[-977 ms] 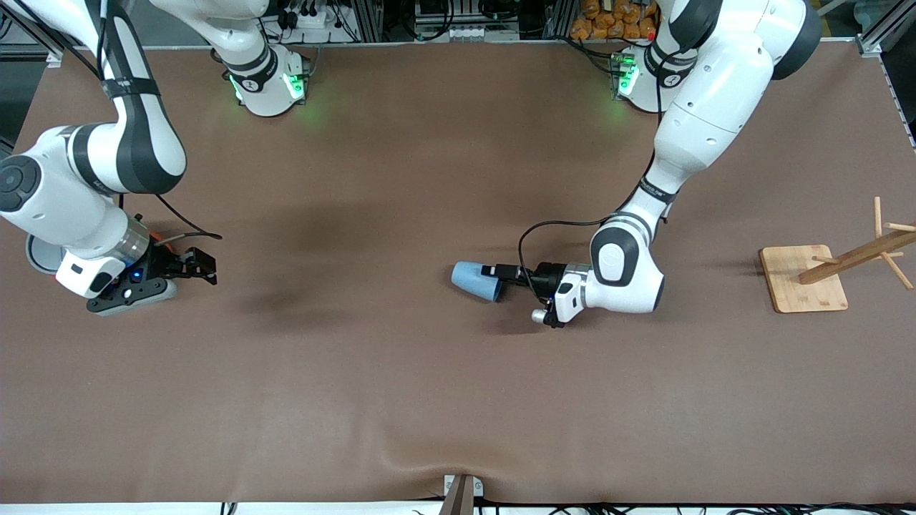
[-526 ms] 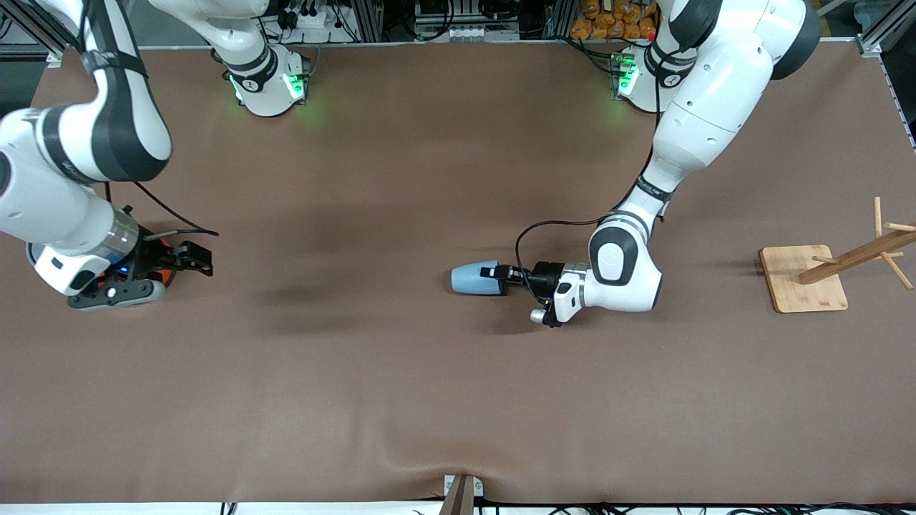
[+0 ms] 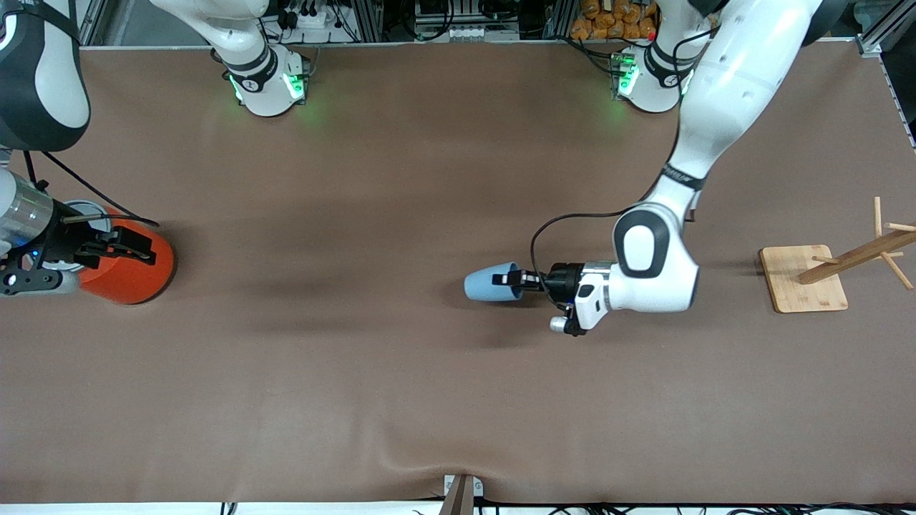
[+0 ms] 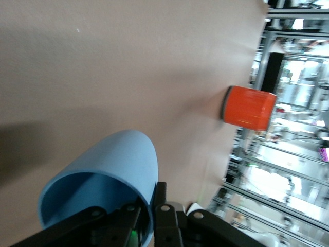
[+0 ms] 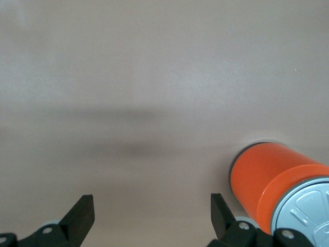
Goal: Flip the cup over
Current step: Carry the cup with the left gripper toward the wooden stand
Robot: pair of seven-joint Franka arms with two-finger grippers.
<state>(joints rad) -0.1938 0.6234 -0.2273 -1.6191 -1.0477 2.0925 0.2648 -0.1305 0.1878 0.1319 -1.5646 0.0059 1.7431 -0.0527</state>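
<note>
The light-blue cup [image 3: 490,284] is held on its side a little above the brown table [image 3: 401,386], over its middle. Its mouth faces my left gripper [image 3: 517,278], which is shut on the cup's rim. In the left wrist view one finger is inside the cup [image 4: 110,170] and one is outside, so my left gripper [image 4: 150,208] pinches the wall. My right gripper [image 3: 132,247] is open and empty over the orange can at the right arm's end. In the right wrist view my right gripper [image 5: 151,216] shows only bare table between its fingers.
A large orange can [image 3: 132,272] with a grey lid stands at the right arm's end; it also shows in the right wrist view [image 5: 270,177] and the left wrist view [image 4: 248,108]. A wooden peg stand [image 3: 805,279] sits at the left arm's end.
My left gripper has lifted and turned the cup and shifted it a little toward the left arm's end; its mouth now shows. My right arm has pulled back toward its end, uncovering the orange can.
</note>
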